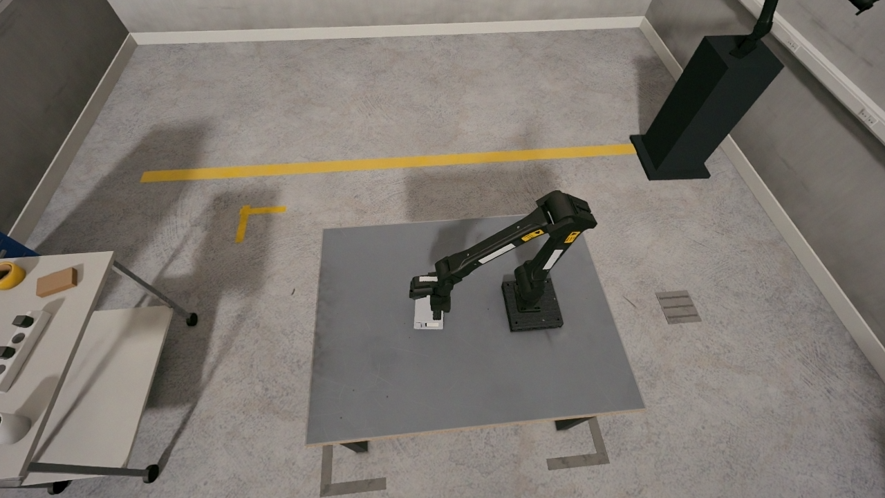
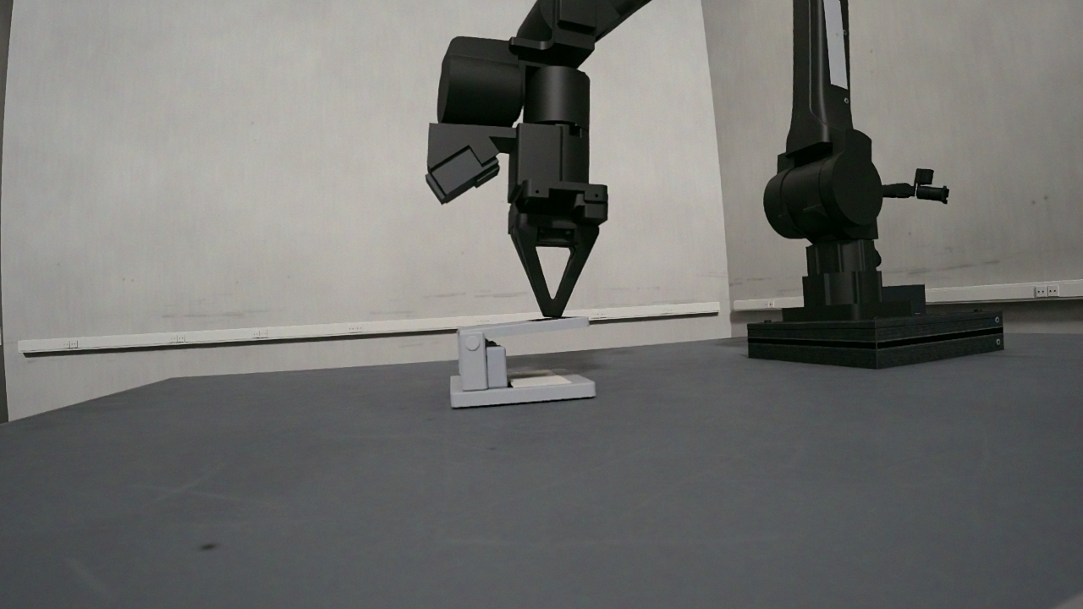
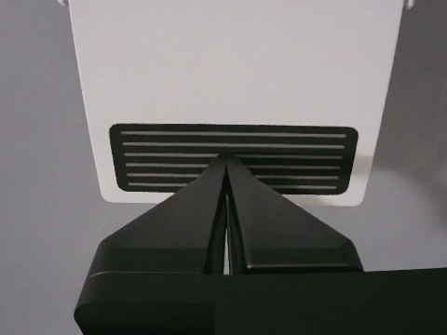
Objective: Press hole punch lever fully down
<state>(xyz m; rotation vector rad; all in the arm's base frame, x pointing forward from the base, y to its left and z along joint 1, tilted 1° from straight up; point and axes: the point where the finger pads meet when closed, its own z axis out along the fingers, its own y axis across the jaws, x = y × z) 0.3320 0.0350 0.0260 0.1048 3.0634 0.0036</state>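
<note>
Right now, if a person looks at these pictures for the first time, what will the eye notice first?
First, the black gripper, jaws shut to a point, pressing on the ribbed dark pad near the free end of the lever. Under it, the pale hole punch stands near the middle of the grey table, its lever almost level but not yet fully down. A white paper lies on its base.

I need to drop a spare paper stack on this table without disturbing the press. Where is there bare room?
Bare grey table lies along the near edge, in front of the hole punch and the arm's base, and on the far-left side. It is crowded mid-table, where the shut gripper presses the lever.
</note>
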